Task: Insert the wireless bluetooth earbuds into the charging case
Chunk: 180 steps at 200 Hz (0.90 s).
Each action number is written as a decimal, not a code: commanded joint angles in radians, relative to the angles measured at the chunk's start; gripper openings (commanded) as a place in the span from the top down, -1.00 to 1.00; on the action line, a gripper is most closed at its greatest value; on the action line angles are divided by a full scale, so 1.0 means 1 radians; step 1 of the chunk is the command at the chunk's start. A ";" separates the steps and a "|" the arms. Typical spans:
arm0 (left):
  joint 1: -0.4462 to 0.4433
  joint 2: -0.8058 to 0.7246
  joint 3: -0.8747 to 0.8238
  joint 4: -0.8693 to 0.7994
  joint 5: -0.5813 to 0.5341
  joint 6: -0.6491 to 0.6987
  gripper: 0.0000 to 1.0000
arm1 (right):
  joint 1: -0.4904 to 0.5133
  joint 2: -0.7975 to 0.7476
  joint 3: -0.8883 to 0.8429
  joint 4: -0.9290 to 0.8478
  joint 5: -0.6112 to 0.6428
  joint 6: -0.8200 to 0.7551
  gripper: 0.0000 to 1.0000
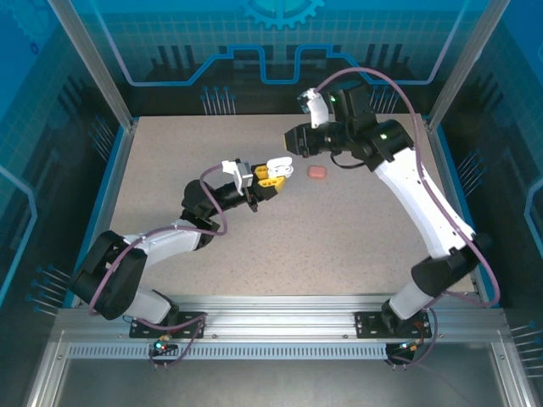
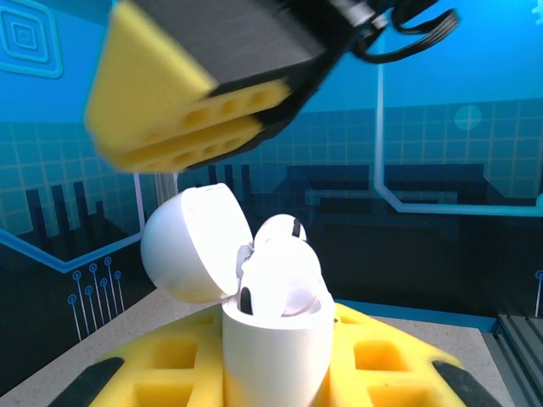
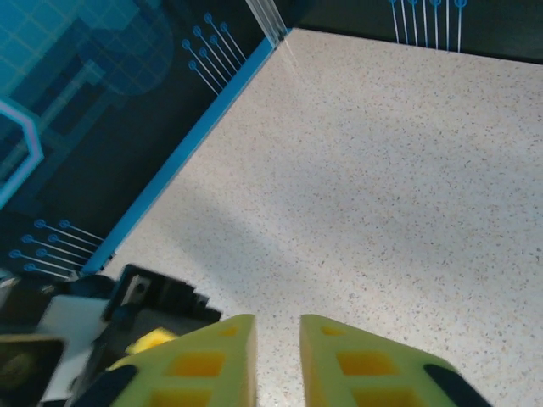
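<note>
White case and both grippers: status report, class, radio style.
Left gripper shut on white case, lid open, white earbuds seated inside. Right gripper above the case, slightly open, nothing in it. Pink case on table, out of the way.

A speckled beige table [image 1: 339,229] is enclosed by blue circuit-patterned wall panels [image 1: 280,42] and aluminium frame posts [image 1: 89,59]
</note>
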<state>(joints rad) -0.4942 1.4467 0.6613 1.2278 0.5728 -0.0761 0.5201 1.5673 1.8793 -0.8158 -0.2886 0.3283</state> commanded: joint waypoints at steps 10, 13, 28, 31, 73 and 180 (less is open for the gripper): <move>-0.007 0.005 0.029 0.002 -0.019 0.022 1.00 | 0.036 -0.096 -0.022 0.025 -0.023 0.014 0.82; -0.007 0.005 0.030 0.001 -0.019 0.022 1.00 | 0.042 -0.094 -0.025 0.019 -0.032 0.016 0.84; -0.006 0.004 0.031 -0.006 -0.022 0.027 1.00 | 0.069 -0.095 -0.054 0.014 -0.062 0.027 0.93; -0.006 0.003 0.030 -0.007 -0.023 0.029 1.00 | 0.075 -0.095 -0.061 0.016 -0.065 0.030 0.94; -0.006 -0.004 0.028 -0.011 -0.027 0.033 1.00 | 0.124 -0.074 -0.119 0.046 -0.073 0.053 0.95; -0.008 -0.017 0.023 -0.017 -0.030 0.045 1.00 | 0.143 -0.033 -0.144 0.054 -0.103 0.061 0.95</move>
<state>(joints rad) -0.4950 1.4467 0.6613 1.1893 0.5545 -0.0540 0.6418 1.5257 1.7458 -0.7719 -0.3523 0.3782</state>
